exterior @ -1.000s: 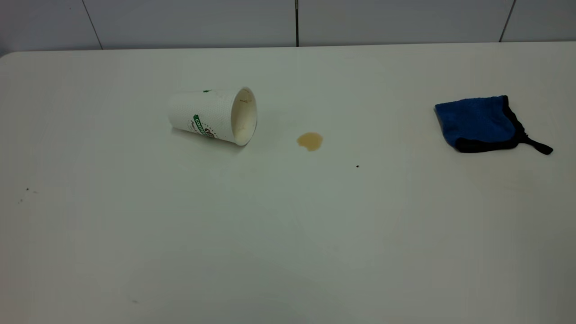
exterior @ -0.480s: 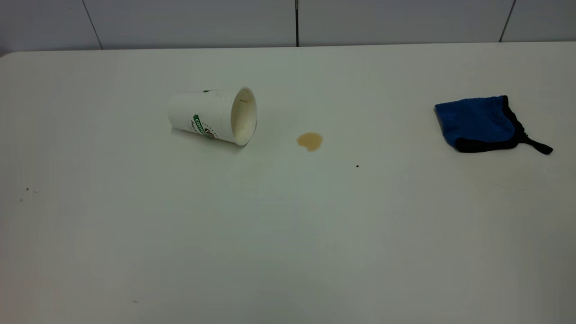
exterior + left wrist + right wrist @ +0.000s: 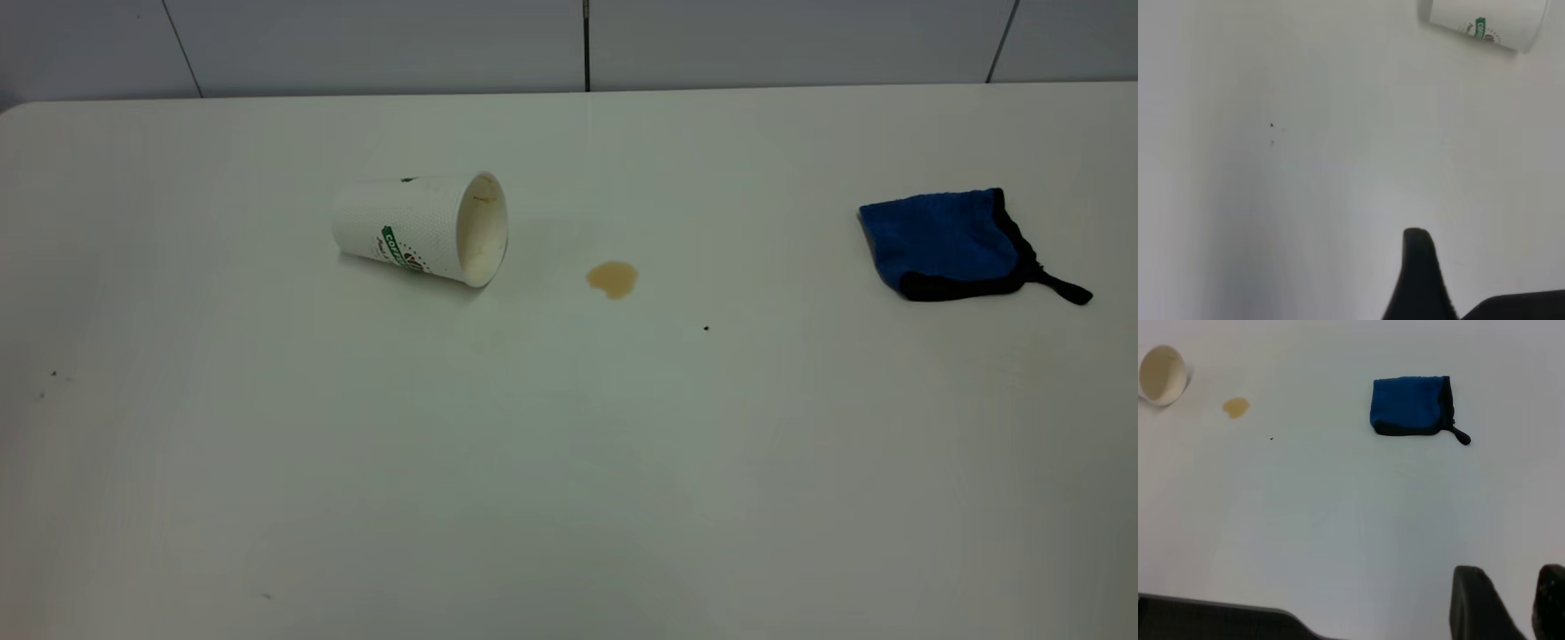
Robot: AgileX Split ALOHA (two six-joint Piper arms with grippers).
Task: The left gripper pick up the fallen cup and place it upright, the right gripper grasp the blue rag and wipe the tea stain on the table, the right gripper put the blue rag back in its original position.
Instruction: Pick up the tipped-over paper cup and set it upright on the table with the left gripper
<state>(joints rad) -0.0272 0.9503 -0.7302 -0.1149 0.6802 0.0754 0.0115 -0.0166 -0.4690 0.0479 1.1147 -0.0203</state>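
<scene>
- The white surface (image 3: 569, 462) carries everything; it runs back to a grey panelled wall.
- My right tool (image 3: 1510, 587) hangs above a bare part of the surface. Its two black fingers (image 3: 1475, 603) stand apart with nothing between them. It is well apart from the rag, and the cup and stain lie farther off still.
- My left tool (image 3: 1418, 267) hangs above another bare part, well apart from the cup (image 3: 1485, 20). Too little of it shows, so I cannot tell whether it is apart or together.
- The cup (image 3: 418, 229) lies on its side on the left half of the surface, seen from the exterior view. Its open mouth faces the stain and its green logo is on the side wall. My right wrist view looks into that mouth (image 3: 1162, 375).
- The rag (image 3: 947, 242) lies flat on the right half, well apart from cup and stain. Its black loop tail points away from them. It also shows in my right wrist view (image 3: 1408, 405).
- The stain (image 3: 613, 278) sits near the cup's mouth, not touching it, between cup and rag. It is a tan blot (image 3: 1236, 407).
- A dark speck (image 3: 706, 328) lies near the stain, on the rag's side.
</scene>
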